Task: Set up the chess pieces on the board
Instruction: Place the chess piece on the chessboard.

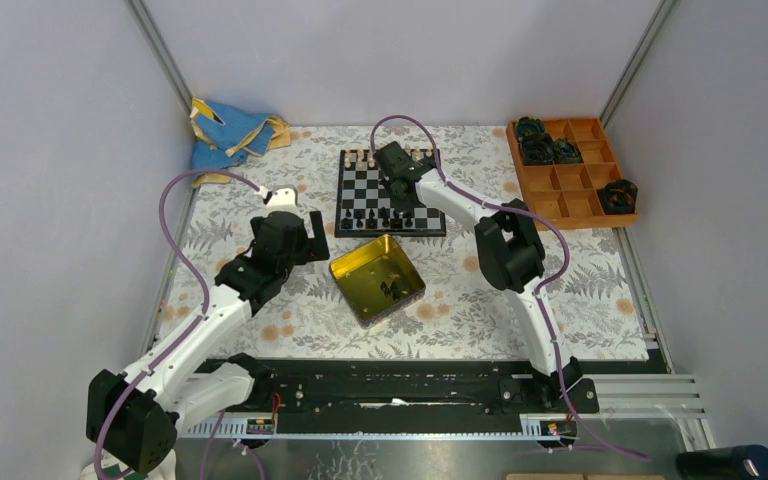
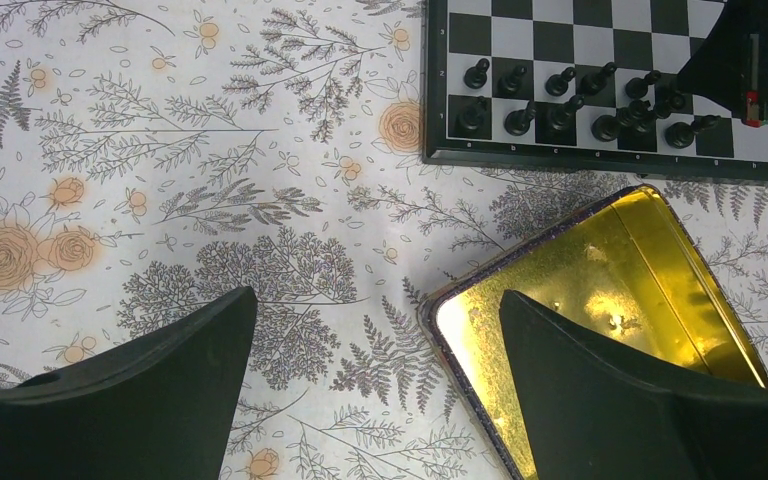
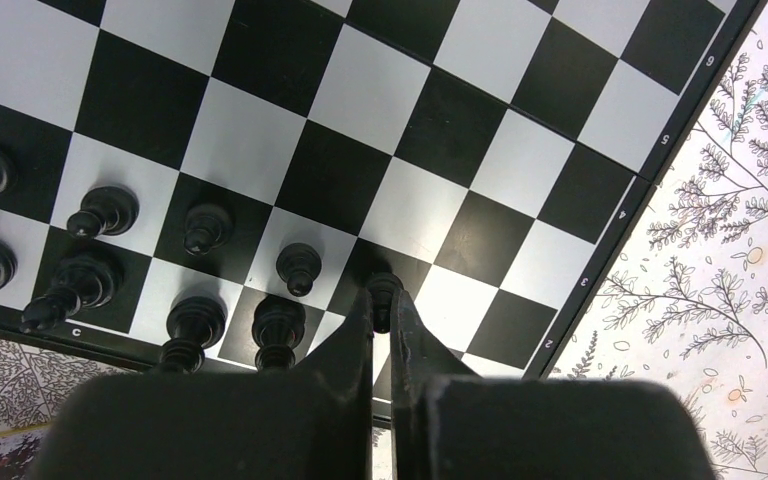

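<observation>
Small square black-and-white chessboard with thin black frame (image 1: 360, 190): flat at the far centre of the table, on a white floral-printed sheet (image 1: 260, 300). Tiny black chess pieces (image 2: 560, 100): upright in two rows along the board's near edge. Cream-coloured pieces (image 1: 355, 156): lined along the far edge, partly hidden behind the arm. One tiny black piece (image 3: 384, 285): clamped between the closed tips of the right gripper (image 3: 382, 308), upright over a dark square in the second row from the near edge, just beside its neighbours; contact with the board not determinable. Right arm: rising from its base, elbow bent just right of the board, forearm reaching left and away across the squares, wrist pitched down over the near rows. Left gripper (image 2: 375, 380): jaws wide apart, nothing between them, hovering over the sheet at the left corner of a square yellow metal tin (image 2: 660, 240), one finger (image 2: 610, 400) above the tin's edge. Left arm: stretched diagonally from its base toward the table centre. Tin: open, near the board's near edge but apart from it; a few small dark items inside, too small to identify. Far right: orange compartment tray (image 1: 570, 205) holding dark round lumps (image 1: 540, 140). Far left corner: crumpled blue and yellow cloth (image 1: 225, 130).
</observation>
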`<state>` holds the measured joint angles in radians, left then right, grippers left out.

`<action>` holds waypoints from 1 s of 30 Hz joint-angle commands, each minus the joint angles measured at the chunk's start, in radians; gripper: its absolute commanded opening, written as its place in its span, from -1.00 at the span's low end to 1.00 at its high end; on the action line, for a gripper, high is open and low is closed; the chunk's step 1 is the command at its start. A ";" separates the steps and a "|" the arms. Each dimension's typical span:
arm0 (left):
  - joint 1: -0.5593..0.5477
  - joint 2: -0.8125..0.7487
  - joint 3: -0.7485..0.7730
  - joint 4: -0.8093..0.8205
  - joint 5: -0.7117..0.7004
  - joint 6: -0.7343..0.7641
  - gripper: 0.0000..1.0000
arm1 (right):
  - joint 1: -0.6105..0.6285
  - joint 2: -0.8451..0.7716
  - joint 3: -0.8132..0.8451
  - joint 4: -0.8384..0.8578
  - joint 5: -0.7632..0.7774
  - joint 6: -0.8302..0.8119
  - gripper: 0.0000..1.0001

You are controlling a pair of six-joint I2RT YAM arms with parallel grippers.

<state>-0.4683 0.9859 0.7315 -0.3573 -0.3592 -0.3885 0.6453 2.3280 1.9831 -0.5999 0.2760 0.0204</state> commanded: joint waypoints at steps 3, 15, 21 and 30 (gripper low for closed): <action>0.010 0.001 -0.015 0.044 -0.004 0.008 0.98 | 0.001 0.009 0.044 -0.019 -0.014 0.013 -0.97; 0.010 0.003 -0.017 0.049 0.000 0.009 0.98 | 0.001 0.011 0.043 -0.014 -0.011 0.008 -0.49; 0.010 0.005 -0.018 0.052 0.004 0.008 0.98 | 0.001 0.006 0.050 -0.005 -0.004 0.001 -0.43; 0.010 0.002 -0.017 0.053 -0.001 0.013 0.98 | 0.001 -0.007 0.075 0.000 0.019 -0.007 -0.40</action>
<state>-0.4683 0.9886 0.7258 -0.3546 -0.3576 -0.3885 0.6453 2.3405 2.0064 -0.6075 0.2718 0.0250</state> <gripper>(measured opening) 0.989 0.295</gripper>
